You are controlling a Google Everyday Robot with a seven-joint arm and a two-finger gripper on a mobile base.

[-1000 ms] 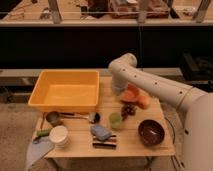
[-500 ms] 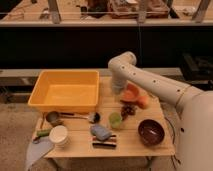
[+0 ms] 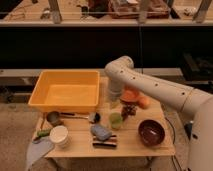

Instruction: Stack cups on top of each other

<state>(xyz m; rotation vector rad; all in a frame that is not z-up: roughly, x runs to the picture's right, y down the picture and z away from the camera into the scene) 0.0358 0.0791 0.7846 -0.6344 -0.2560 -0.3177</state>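
Note:
The pale green cup [image 3: 115,120] stands upright in the middle of the wooden table [image 3: 80,145]. The cream-white cup [image 3: 59,136] stands near the front left corner. The dark grey cup [image 3: 53,118] sits just behind it, in front of the yellow tub. All three stand apart, none stacked. My gripper [image 3: 114,105] hangs from the white arm [image 3: 150,85], pointing down just above and slightly behind the green cup. It holds nothing that I can see.
A yellow tub [image 3: 65,90] fills the back left. A maroon bowl [image 3: 151,132] sits front right. Orange items [image 3: 136,97] lie to the right of the gripper. A blue-grey sponge [image 3: 101,132], a striped object [image 3: 105,143] and a dark-handled brush [image 3: 82,116] lie near the green cup.
My gripper has shifted a little to the left, ending over the green cup. The cups have not moved.

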